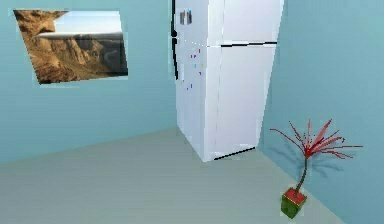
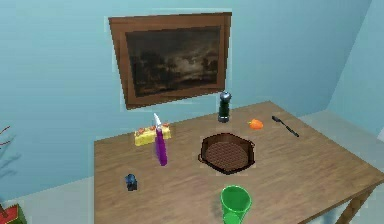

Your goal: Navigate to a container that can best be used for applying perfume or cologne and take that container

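Ahead, faced one fridge [image 1: 225, 75], one red plant [image 1: 315, 148], sideways, saw one table [image 2: 300, 185], one purple bottle [image 2: 160, 146], one green cup [image 2: 236, 203], could not tell gripper state.

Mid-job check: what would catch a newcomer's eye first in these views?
In the forward view, a tall white fridge stands in the corner, with a red spiky plant on the floor to its right. In the arm side view, a wooden table under a dark framed painting carries a purple bottle left of centre.
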